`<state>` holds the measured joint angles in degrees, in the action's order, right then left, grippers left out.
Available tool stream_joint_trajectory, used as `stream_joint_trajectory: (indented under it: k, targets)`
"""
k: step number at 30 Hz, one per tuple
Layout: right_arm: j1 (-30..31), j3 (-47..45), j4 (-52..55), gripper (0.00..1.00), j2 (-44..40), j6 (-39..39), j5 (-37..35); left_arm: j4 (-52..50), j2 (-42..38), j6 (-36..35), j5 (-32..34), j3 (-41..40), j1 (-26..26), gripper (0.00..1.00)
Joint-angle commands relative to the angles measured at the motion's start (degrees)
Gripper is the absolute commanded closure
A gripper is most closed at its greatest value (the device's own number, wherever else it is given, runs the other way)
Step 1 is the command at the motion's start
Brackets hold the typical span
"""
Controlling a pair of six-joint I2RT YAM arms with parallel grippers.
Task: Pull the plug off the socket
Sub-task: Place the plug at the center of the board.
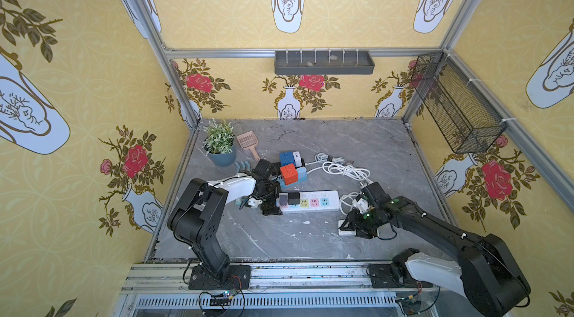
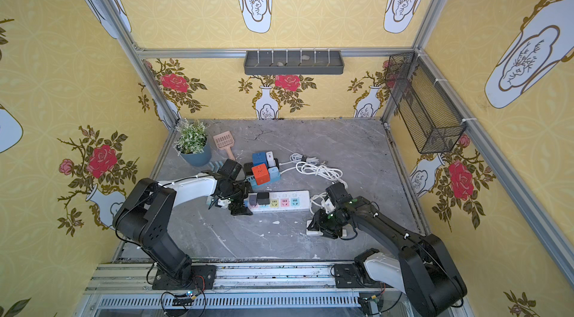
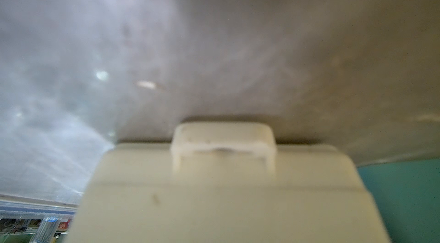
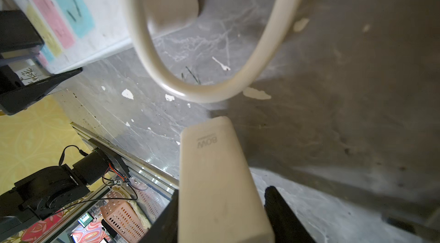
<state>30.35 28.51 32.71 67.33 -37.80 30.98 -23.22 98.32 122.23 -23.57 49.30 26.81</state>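
A white power strip [image 1: 333,197] with yellow, pink and blue sockets lies across the table's middle in both top views [image 2: 304,197]. A grey plug [image 1: 283,200] and a black plug [image 1: 293,198] stand in its left end. My left gripper [image 1: 272,200] straddles that end, shut on the strip. The left wrist view shows mostly the grey table top, with the strip's cream body [image 3: 214,194] below, and the fingers are hidden. A white plug [image 1: 347,228] lies on the table, off the socket. My right gripper [image 4: 222,202] stands open around the plug [image 4: 214,172]; one finger touches it and the other stands apart.
A cluster of orange and blue cube sockets [image 1: 289,174] sits behind the strip, beside a coil of white cable [image 1: 344,169]. A potted plant [image 1: 219,144] and a pink scoop [image 1: 248,141] stand at the back left. A wire basket [image 1: 456,104] hangs on the right wall.
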Motion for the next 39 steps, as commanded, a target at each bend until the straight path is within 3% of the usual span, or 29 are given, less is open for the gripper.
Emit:
stream_joint_trajectory:
  k: [1,13,29,32,39]
  targets:
    - [-0.2,0.7,1.5,0.41,1.5,-0.6,-1.8,-0.9,1.5,17.6,9.7,-1.1,0.2,0.84]
    - [-0.3,4.7,7.4,0.23,0.7,-2.6,-6.4,-0.9,1.3,17.8,9.8,-1.4,0.3,0.84]
    - [0.6,15.8,15.5,0.23,-1.4,-2.2,-11.3,-1.0,1.3,17.8,9.7,-1.6,0.2,0.84]
    - [2.5,18.7,15.4,0.24,-0.5,-1.3,-13.7,-0.9,1.1,17.8,9.7,-1.7,0.2,0.84]
    - [15.1,28.1,12.6,0.25,7.6,6.4,-25.6,-1.3,0.9,17.7,9.7,-1.9,0.3,0.84]
